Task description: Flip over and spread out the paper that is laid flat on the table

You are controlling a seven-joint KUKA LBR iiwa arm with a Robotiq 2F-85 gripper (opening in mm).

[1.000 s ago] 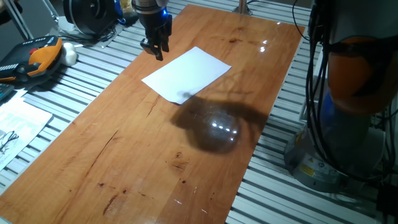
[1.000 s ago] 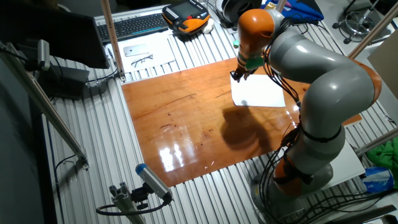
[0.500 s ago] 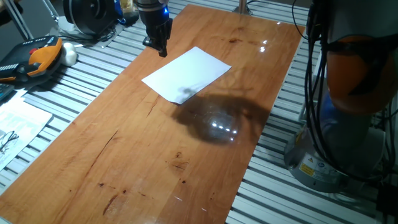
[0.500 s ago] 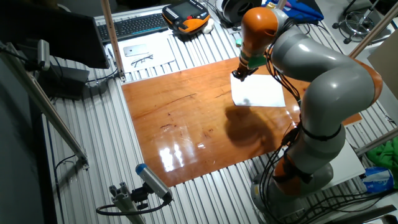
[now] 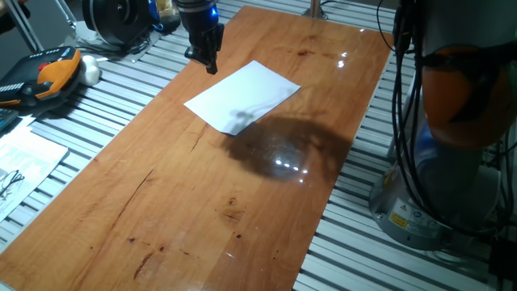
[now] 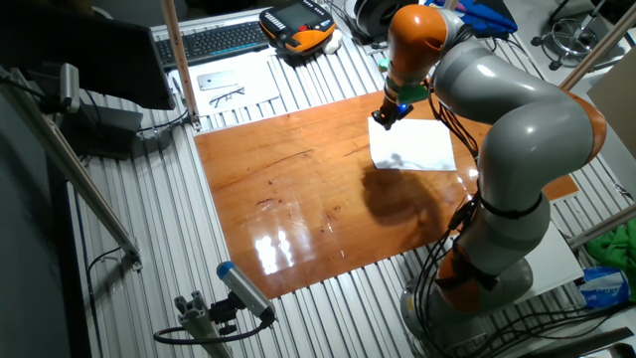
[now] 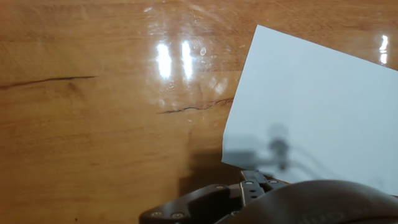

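Gripper (image 5: 208, 61) hovers at paper's (image 5: 242, 95) 10 o'clock corner, fingers closed. Other fixed view: gripper (image 6: 384, 117) at paper's (image 6: 415, 145) 10 o'clock edge, well above table (image 6: 288, 199). Hand view: paper (image 7: 311, 106) at 2 o'clock, blank face up.

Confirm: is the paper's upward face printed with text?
No. In the hand view the paper shows a blank white face lying flat on the table.

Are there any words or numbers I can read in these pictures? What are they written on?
None can be read.
Paper: its upper face is blank white.
Yellow label on the robot base: too small and blurred.
Printed sheet beside the table: glasses and a phone lie on it, nothing readable.
Keyboard: key marks too small.
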